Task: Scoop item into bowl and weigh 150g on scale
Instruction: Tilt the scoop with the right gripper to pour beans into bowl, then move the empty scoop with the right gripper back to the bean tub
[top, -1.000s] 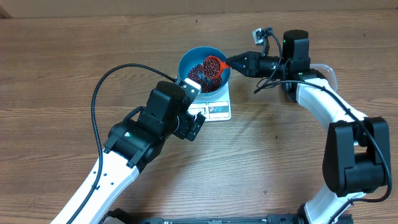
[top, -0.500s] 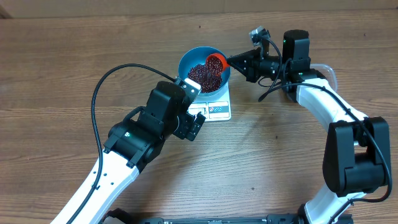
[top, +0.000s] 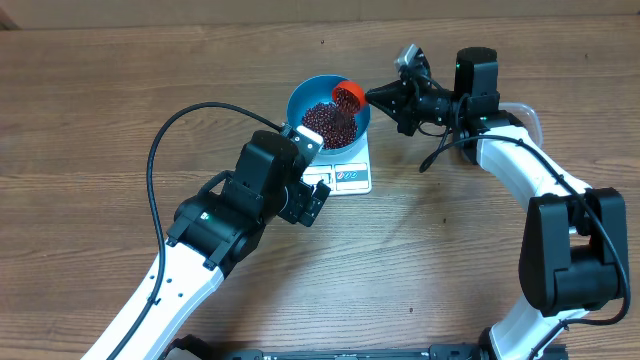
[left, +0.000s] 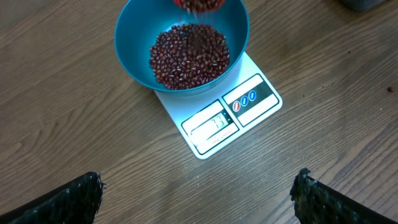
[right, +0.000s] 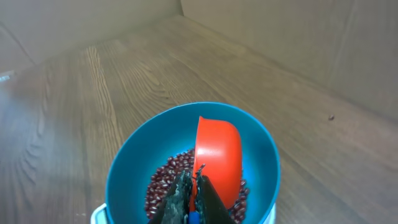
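Observation:
The blue bowl (top: 297, 100) stands on the white scale (top: 352, 179) and holds a pile of dark red beans (top: 327, 124). My right gripper (top: 375, 97) is shut on the handle of a red scoop (top: 348, 92), which is tipped on its side over the bowl's far-right rim. In the right wrist view the scoop (right: 219, 155) hangs above the beans (right: 163, 182), its handle pinched in the right gripper (right: 194, 182). My left gripper (left: 198, 180) is open over bare wood in front of the scale (left: 249, 102), apart from the bowl (left: 134, 56). Beans (left: 189, 56) blur under the scoop (left: 199, 4).
A clear plastic tub (top: 527, 115) sits half hidden behind the right arm. A black cable (top: 165, 140) loops over the table left of the left arm. A cardboard wall (right: 280, 37) stands behind the bowl.
The right wrist rolled, turning the scoop from level with beans in it onto its side, and the beans dropped into the bowl. The left arm stayed still.

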